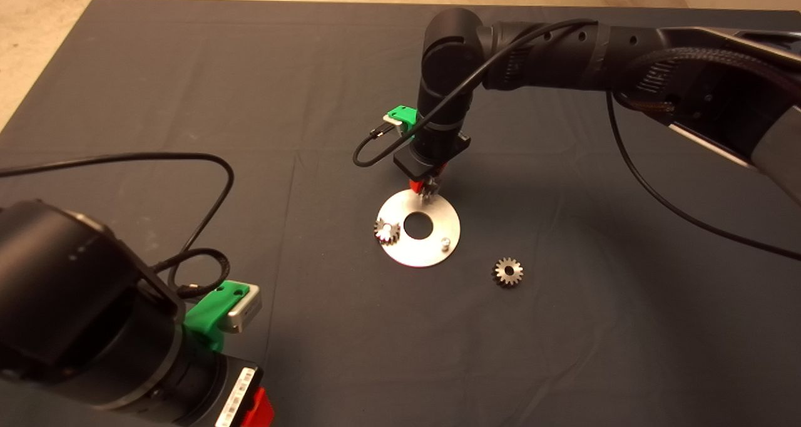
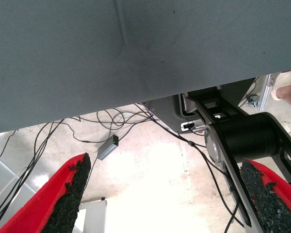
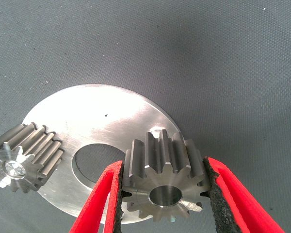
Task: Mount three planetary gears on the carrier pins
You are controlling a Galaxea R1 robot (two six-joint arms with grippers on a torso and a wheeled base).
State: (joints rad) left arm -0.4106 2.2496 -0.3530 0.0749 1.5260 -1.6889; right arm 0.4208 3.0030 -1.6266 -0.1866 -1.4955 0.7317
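The round silver disc (image 1: pixel 438 217) lies mid-mat and carries the carrier pins. One planetary gear (image 1: pixel 387 231) sits on the disc's left pin, and the near-right pin (image 1: pixel 445 243) stands bare. Another gear (image 1: pixel 508 271) lies loose on the mat to the disc's right. My right gripper (image 1: pixel 428 192) hangs over the disc's far edge, shut on a third gear (image 3: pixel 165 182), which is gripped by its teeth with its hole facing the camera. The tip of a pin (image 3: pixel 157 130) peeks out just behind that gear. The right wrist view also shows the disc (image 3: pixel 102 126) and the seated gear (image 3: pixel 24 158).
My left gripper (image 2: pixel 165 199) is parked at the lower left (image 1: pixel 256 408), fingers wide apart with nothing between them. Its wrist view shows the mat's edge (image 2: pixel 136 58), the floor with cables, and a small grey box (image 2: pixel 107 147).
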